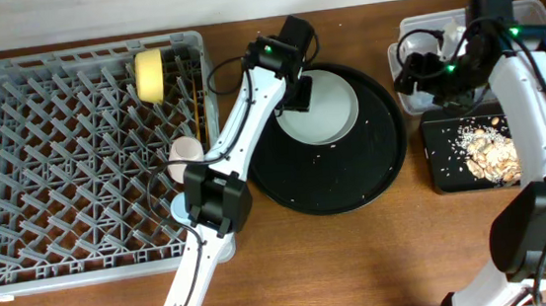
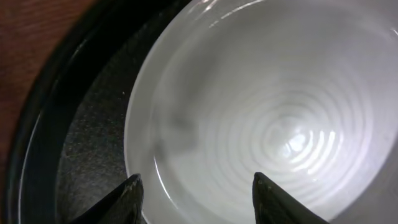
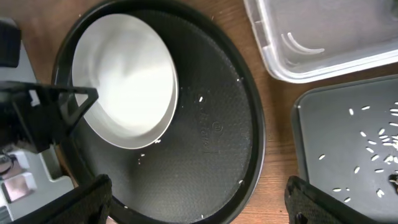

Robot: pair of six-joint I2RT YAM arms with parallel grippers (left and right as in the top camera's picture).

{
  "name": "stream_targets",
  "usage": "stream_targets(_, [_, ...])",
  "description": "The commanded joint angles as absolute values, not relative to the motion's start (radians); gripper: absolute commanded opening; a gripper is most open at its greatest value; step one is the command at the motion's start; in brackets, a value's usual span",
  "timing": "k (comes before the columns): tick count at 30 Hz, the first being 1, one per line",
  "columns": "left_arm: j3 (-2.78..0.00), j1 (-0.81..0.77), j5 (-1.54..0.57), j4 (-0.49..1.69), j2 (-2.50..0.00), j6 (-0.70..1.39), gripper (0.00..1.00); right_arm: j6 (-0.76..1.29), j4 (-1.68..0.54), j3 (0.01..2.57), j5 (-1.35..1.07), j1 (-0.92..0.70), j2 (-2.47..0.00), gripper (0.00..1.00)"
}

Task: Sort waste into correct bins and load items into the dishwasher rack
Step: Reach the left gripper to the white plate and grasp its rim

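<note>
Left jaws: partly open and pinching nothing. The left gripper (image 2: pixel 196 186) sits low at the left edge of the white plate (image 1: pixel 334 113), with one finger (image 2: pixel 132 194) at the rim and the other over the plate's inner surface.
Right jaws: spread wide and empty. The right gripper (image 1: pixel 431 65) hangs over the left end of the clear tub (image 3: pixel 336 31).
White plate: lies flat in the upper left part of the large round black tray (image 1: pixel 355 180). Its ringed surface looks bare.
Round tray: sits mid-desk between the rack and the two bins, with a few pale specks scattered on it.
Clear tub: stands at the far right corner of the desk (image 1: pixel 362 264), just beside the round tray. A crumpled white napkin (image 1: pixel 453 30) shows inside it, mostly hidden by the right arm.
Black rectangular tray (image 1: pixel 448 172): lies just in front of the tub, with their edges close together.
Beige crumbs (image 1: pixel 486 149): spread over the middle and right of the rectangular tray, with loose grains around the pile.
Dishwasher rack (image 1: pixel 59 201): fills the left of the desk.
Yellow bowl (image 1: pixel 150 75): stands on edge among the pegs at the rack's far right.
Pink cup (image 1: pixel 186 151): sits at the rack's right edge, close to the left arm.
Light blue cup (image 1: pixel 180 207): sits just in front of the pink cup, partly covered by the left arm.
</note>
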State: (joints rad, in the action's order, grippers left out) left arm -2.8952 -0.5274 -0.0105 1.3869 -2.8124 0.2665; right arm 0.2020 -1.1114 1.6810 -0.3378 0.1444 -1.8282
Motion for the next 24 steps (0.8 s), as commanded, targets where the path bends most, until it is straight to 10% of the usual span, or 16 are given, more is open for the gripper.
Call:
stream_targets(1, [-2.893, -0.512, 0.001, 1.386, -2.838, 0.303, 0.53, 0.191, -1.112, 1.702, -0.302, 0.122, -1.825, 0.90])
stream_targets(24, [-3.106, -0.448, 0.035, 1.533, -3.002, 0.434, 0.50, 0.186, -1.134, 1.702, -0.302, 0.123, -1.826, 0.90])
